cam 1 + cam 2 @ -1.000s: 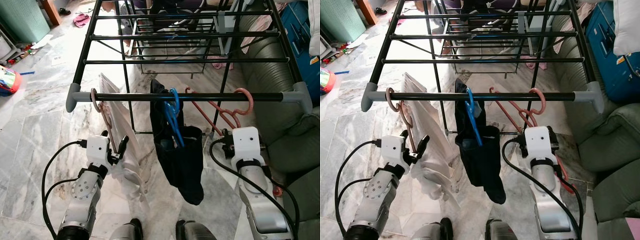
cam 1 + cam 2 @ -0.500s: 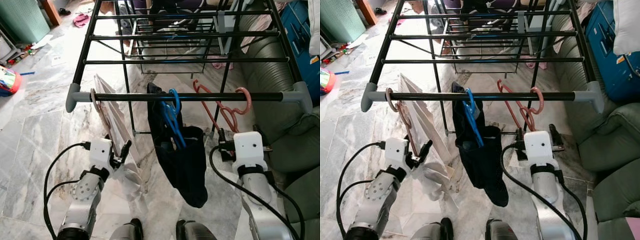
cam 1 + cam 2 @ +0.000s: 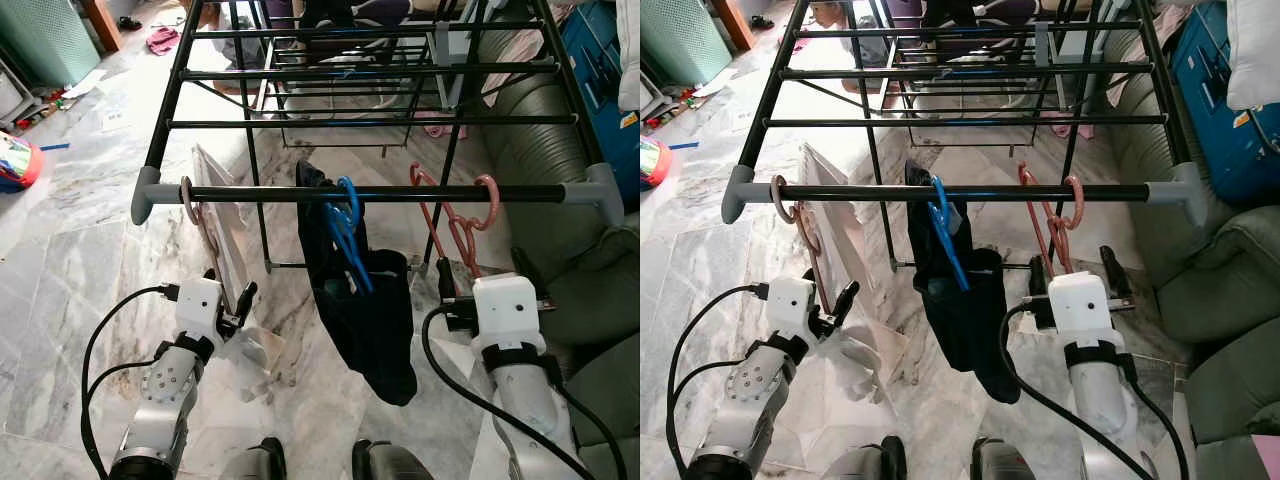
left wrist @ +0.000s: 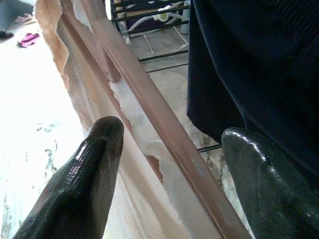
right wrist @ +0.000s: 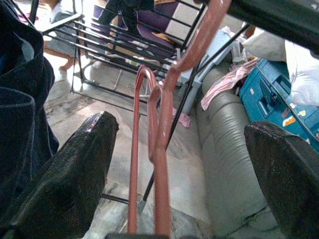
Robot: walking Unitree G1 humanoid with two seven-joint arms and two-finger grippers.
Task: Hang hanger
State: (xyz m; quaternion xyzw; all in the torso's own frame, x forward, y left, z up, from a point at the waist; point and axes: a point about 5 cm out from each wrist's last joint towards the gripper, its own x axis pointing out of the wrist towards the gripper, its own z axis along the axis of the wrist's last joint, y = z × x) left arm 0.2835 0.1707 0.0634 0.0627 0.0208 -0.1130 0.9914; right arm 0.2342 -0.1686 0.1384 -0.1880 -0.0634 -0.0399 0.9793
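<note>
Black drying rack (image 3: 370, 122), front rail (image 3: 400, 193) carrying a dark garment (image 3: 365, 310) on a blue hanger (image 3: 347, 225). Pink hanger (image 3: 455, 225), hooked on the rail's right end, hanging free between the right gripper's fingers, spread apart. Left gripper (image 4: 169, 164), likewise agape, straddling a second pink hanger (image 4: 149, 104) bearing pale cloth (image 3: 225, 235).

The front rail (image 3: 380, 193) of the drying rack (image 3: 360, 70) offers bare stretches between the white cloth (image 3: 228, 245) near its left end, the dark garment (image 3: 365, 315) at the middle and the red hanger (image 3: 455, 225) toward its right end. A green sofa (image 3: 585, 290) crowds the rack's right side.
</note>
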